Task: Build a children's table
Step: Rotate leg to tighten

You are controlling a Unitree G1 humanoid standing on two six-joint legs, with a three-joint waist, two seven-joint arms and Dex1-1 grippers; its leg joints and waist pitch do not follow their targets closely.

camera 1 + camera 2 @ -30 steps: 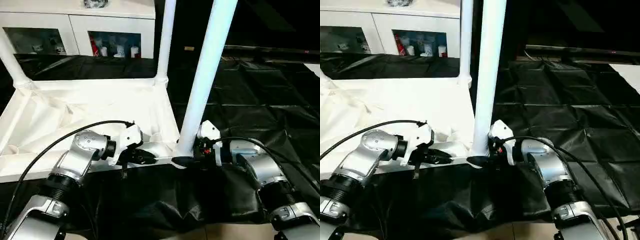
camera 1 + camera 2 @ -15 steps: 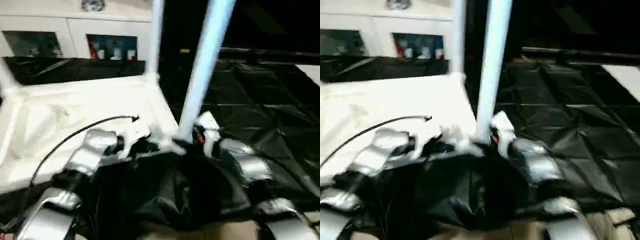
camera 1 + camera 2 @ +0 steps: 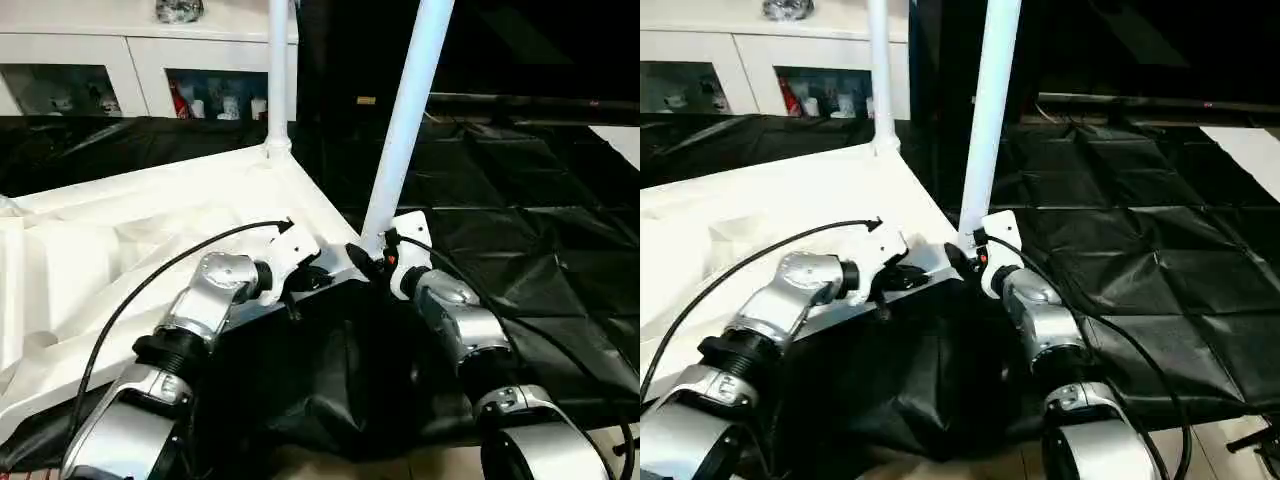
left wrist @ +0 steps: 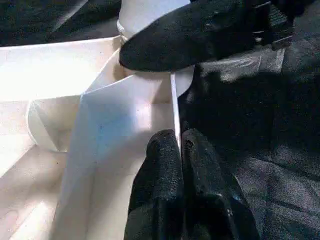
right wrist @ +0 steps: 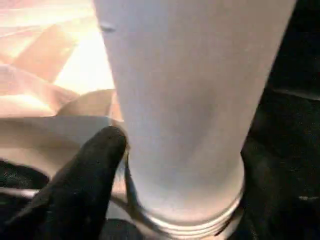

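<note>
The children's table top [image 3: 120, 250] lies upside down, white, ribbed side up, with its near corner toward me. Two white legs stand in its sockets: a near leg [image 3: 408, 110] and a far leg [image 3: 278, 70]. My left gripper [image 3: 318, 280] is shut on the thin rim wall [image 4: 172, 95] of the top, just beside the near corner. My right gripper [image 3: 366, 256] holds the base of the near leg [image 5: 190, 100]. One black finger [image 5: 90, 175] lies against the leg's collar; the other finger is hidden behind the tube.
A white glass-door cabinet [image 3: 150, 50] stands behind the table. A black sheet [image 3: 520, 200] covers the floor to the right. More of it is bunched up [image 3: 330, 390] between my forearms. A black cable [image 3: 150, 285] loops over my left arm.
The table top with its legs has swung round, so its near edge now runs at a slant. Both arms moved along with it and kept their places at the corner.
</note>
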